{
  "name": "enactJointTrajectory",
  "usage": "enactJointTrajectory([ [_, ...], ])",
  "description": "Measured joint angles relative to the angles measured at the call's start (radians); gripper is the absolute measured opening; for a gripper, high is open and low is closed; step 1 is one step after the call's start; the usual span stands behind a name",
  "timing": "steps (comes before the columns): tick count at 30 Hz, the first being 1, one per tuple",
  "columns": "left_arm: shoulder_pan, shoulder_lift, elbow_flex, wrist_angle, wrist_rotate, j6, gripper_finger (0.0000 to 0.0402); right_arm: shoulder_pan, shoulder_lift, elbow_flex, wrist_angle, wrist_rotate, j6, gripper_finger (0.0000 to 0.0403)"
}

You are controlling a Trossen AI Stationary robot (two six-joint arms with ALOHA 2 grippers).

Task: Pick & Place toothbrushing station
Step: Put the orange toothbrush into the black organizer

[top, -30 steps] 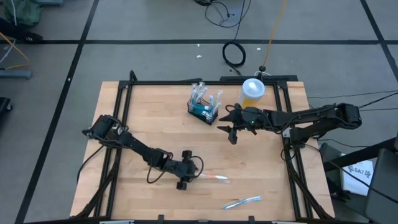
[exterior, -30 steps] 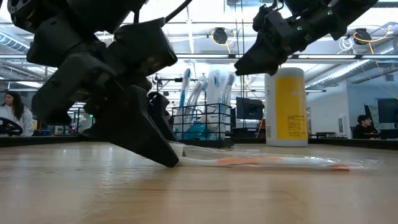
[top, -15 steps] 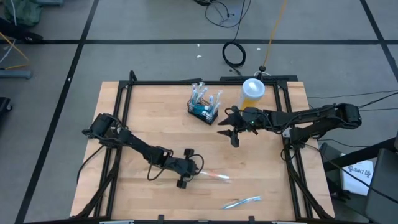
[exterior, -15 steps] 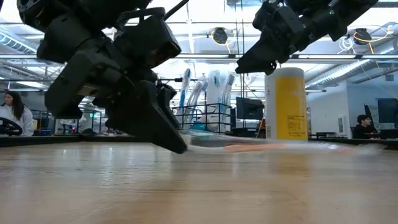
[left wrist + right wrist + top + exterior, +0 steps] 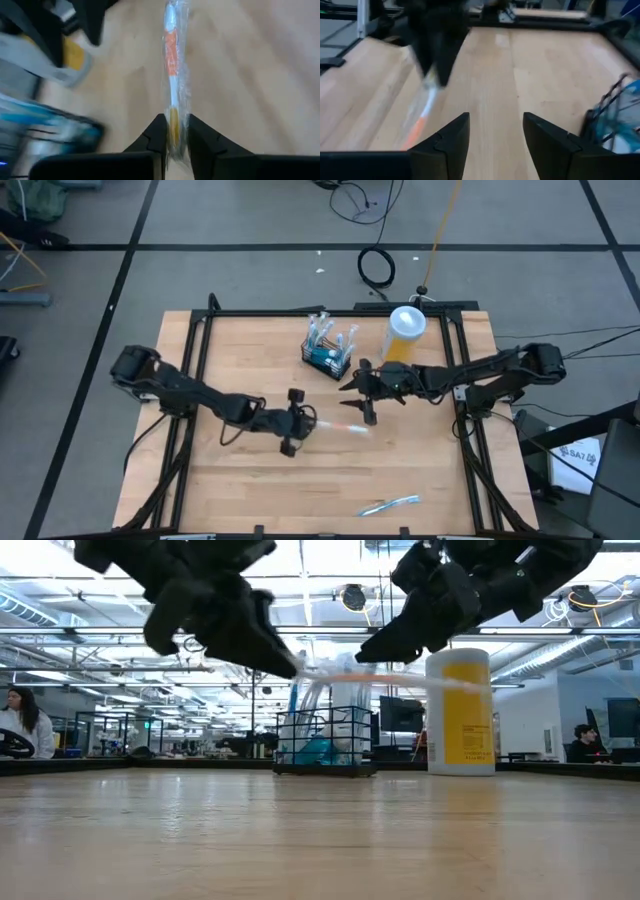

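The toothbrushing station, a small black wire basket (image 5: 328, 352), stands on the table at the far middle with several wrapped toothbrushes upright in it. My left gripper (image 5: 306, 423) is at mid-table, shut on a clear-wrapped toothbrush with an orange handle (image 5: 340, 427), which is in the air in the low view (image 5: 385, 677). My right gripper (image 5: 358, 398) hovers open just beyond the toothbrush's free end, between it and the basket, touching nothing. My left gripper pinches one end of the wrapped toothbrush (image 5: 173, 120) between its two fingers, over the clear wrapper. The fingers come slanting down from the table's left and lie along the toothbrush. It sticks out about level toward the right, lifted clear of the table.
A tall yellow cup with a white lid (image 5: 405, 330) stands right of the basket at the far edge. Another wrapped toothbrush (image 5: 390, 505) lies near the front edge. A black metal frame (image 5: 200, 330) borders the table.
My left gripper has shut on the wrapped toothbrush, which lay on the table, and risen with it toward the far edge. The toothbrush is now lifted clear and about level. My right gripper has shifted a little left and toward the near edge, closer to the toothbrush.
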Motion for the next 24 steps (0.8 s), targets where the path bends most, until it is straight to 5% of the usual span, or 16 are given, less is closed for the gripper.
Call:
enactJointTrajectory([
  [8,0.009,-0.048,0.000,-0.014,-0.181,0.547,0.0068,-0.036,-0.001,0.000,0.059,-0.216,0.094,0.0231],
  [24,0.016,-0.048,0.000,0.043,-0.235,0.684,0.0058,-0.037,0.197,0.127,0.084,-0.270,0.279,0.0231],
])
